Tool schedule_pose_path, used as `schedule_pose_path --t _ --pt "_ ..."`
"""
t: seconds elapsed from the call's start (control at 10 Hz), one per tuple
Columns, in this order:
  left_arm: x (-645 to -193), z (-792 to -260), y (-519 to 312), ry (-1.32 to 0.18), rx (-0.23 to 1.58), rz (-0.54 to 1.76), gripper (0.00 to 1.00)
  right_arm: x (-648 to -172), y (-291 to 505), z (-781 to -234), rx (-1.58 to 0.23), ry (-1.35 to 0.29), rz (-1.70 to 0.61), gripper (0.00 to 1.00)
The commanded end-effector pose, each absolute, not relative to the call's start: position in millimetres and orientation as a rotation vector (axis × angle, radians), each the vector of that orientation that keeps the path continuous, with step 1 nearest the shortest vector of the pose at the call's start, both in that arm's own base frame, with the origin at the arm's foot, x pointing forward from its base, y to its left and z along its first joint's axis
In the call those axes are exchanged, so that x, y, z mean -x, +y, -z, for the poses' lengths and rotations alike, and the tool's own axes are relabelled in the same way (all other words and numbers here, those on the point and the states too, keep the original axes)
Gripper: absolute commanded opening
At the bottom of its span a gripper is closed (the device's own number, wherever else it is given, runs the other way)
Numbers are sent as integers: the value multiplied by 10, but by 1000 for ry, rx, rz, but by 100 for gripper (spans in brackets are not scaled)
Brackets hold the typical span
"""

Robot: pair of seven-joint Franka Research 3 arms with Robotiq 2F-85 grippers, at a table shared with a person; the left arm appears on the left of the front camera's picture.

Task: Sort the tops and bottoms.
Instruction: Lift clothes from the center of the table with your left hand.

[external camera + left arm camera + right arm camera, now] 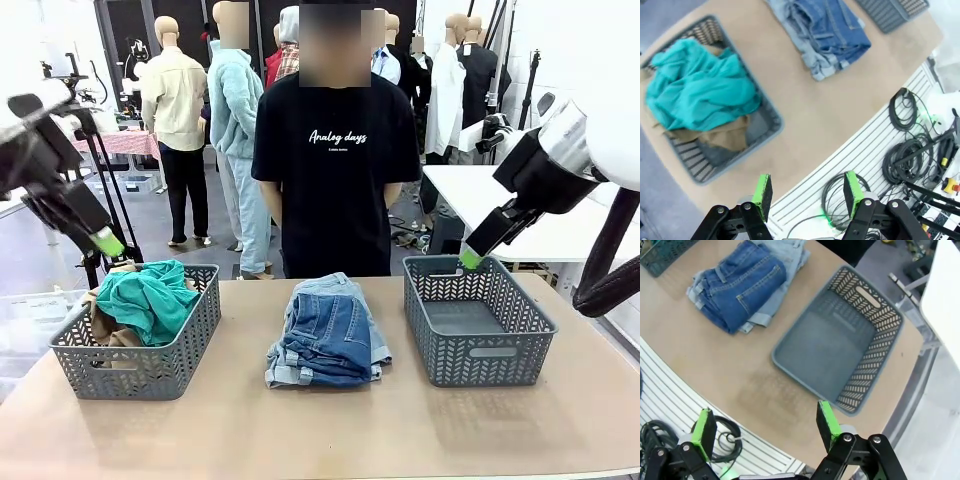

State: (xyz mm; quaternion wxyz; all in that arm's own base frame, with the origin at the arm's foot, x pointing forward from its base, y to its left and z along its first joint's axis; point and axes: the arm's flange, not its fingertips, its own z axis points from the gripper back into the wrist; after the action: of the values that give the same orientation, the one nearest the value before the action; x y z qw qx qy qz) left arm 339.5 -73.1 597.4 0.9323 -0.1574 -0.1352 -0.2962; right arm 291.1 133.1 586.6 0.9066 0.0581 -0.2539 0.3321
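Item 1. My left tool (106, 241): black fingers, green pads, jaws apart, nothing between them.

Item 2. My right tool (765, 424): same build, jaws spread wide, nothing held.

Item 3. Grey plastic basket (140, 372), rectangular, with herringbone-pierced walls, directly beneath my left tool. It holds both tops. The teal-green shirt (695, 92) is soft and crumpled, heaped above the rim. The tan-beige shirt (726, 136) lies under it, with one fold showing at the basket's edge.

Item 4. Second grey basket (867, 347), of matching pattern with a slot handle, beneath my right tool. Its floor is bare and smooth.

Item 5. Bottoms, stacked on the desk (320, 435) between my two tools and apart from both baskets. The dark blue shorts (742, 287) are folded on top, stiff denim with a stitched back pocket showing. The light faded shorts (787, 252) lie under them, their pale cuffs sticking out at the side of the pile.

Item 6. Desk: flat, matte tan surface.
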Motion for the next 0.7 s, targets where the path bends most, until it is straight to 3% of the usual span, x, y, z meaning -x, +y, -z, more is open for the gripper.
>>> schedule_pose_path --t 0.0,0.2,0.3,0.6 --pt "-3512 -5845 -911 -355 360 667 75 -2951 1322 -5875 -100 -522 -687 100" --pt "-3585 -5994 -859 -359 245 649 75 -2951 1322 -5875 -100 -522 -687 100" --pt "-3493 -5832 -944 -323 340 638 75 -2951 1322 -5875 -100 -522 -687 100" --pt "-3537 -5778 -1002 -312 317 641 75 -2951 1322 -5875 -100 -522 -687 100"
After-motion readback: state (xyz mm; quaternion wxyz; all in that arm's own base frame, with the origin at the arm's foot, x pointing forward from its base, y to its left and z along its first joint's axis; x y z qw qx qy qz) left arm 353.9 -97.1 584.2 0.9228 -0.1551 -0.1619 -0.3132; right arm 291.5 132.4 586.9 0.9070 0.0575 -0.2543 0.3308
